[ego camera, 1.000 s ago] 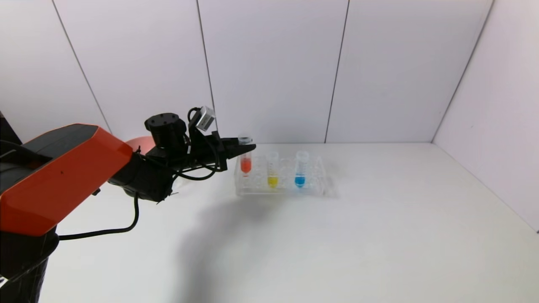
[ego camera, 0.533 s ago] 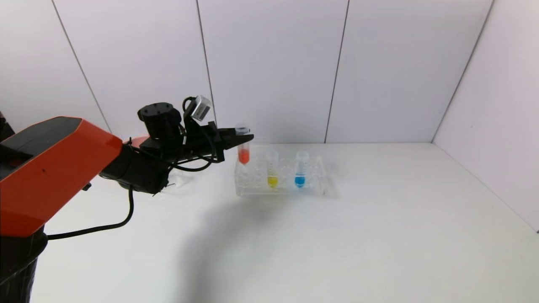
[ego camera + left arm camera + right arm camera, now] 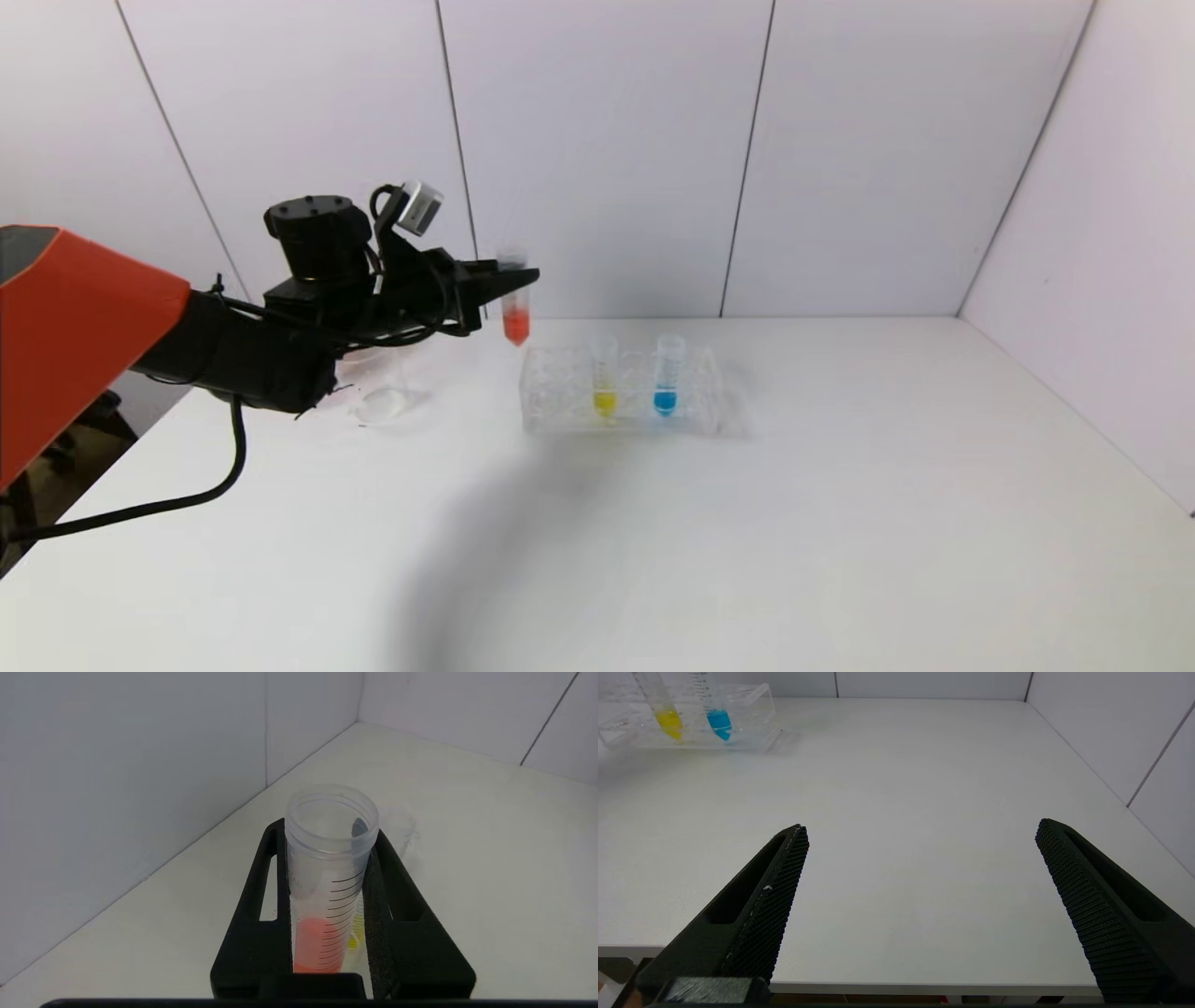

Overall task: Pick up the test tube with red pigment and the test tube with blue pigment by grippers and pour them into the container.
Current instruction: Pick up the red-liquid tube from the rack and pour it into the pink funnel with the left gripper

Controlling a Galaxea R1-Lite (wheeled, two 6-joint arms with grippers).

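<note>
The test tube with red pigment (image 3: 514, 303) is a small clear tube with black lines up its side, a wide round open mouth at the top and a pointy bottom. The red-orange liquid fills only the bottom part. The tube stands straight up and down, with its mouth up and its tip down. The left gripper (image 3: 523, 277) has its two black fingers squeezed shut on the tube, one finger on each side, and holds it near the top, just under the rim. In the left wrist view the tube (image 3: 327, 877) sits right between the padded fingers (image 3: 379, 905), with the red part hanging lower than the jaws. The tube is up in the air, with its tip a little above the left end of the clear rack (image 3: 621, 392). The test tube with blue pigment (image 3: 666, 375) stands upright in the rack, out past the jaw tips, next to a tube with yellow liquid (image 3: 604, 375). The container (image 3: 378, 387) is a clear cup on the white table (image 3: 747, 523), back under the left arm, behind the jaws. The right gripper (image 3: 920, 910) hangs low over the near edge of the table, well apart from the rack, with its two fingers spread wide open and nothing between them.
</note>
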